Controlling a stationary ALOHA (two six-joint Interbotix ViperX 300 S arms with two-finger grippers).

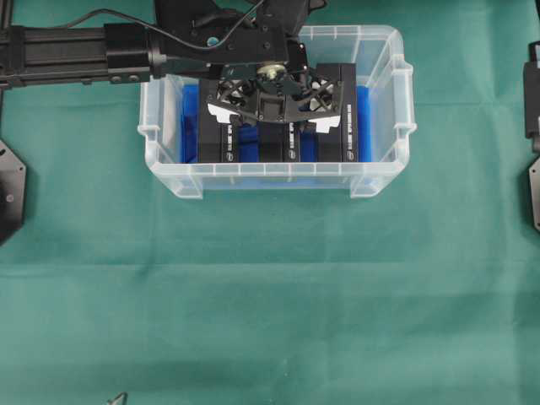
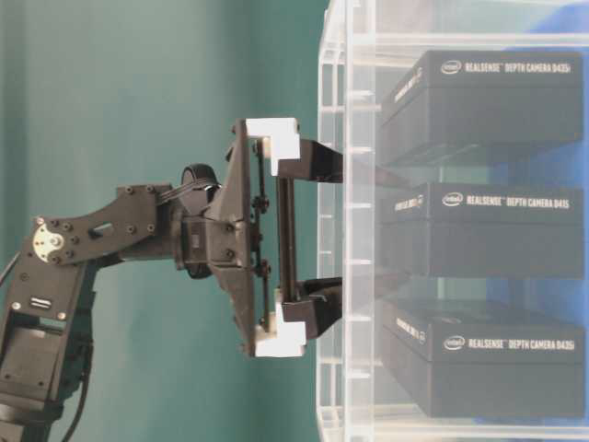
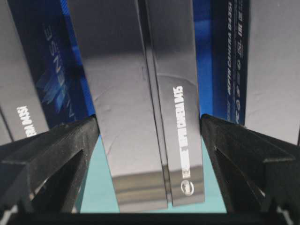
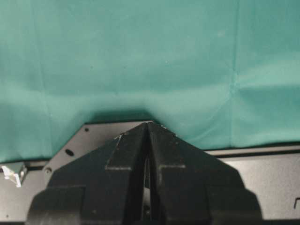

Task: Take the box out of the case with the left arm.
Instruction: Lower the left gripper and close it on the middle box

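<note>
1. Black, printed with white lettering, the box [image 3: 150, 112] stood on edge in the middle of the case [image 1: 384, 181], its lower part hidden.
2. The left gripper [image 1: 270, 108] hung over it, fingers [image 3: 51, 154] spread wide on either side, contact unclear.
3. The right gripper [image 4: 148, 129] rested apart over green cloth [image 1: 270, 304], fingers pressed together.

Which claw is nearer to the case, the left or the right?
Left. The left claw reaches into the case, open around a box. The right claw rests shut, away from it.
</note>
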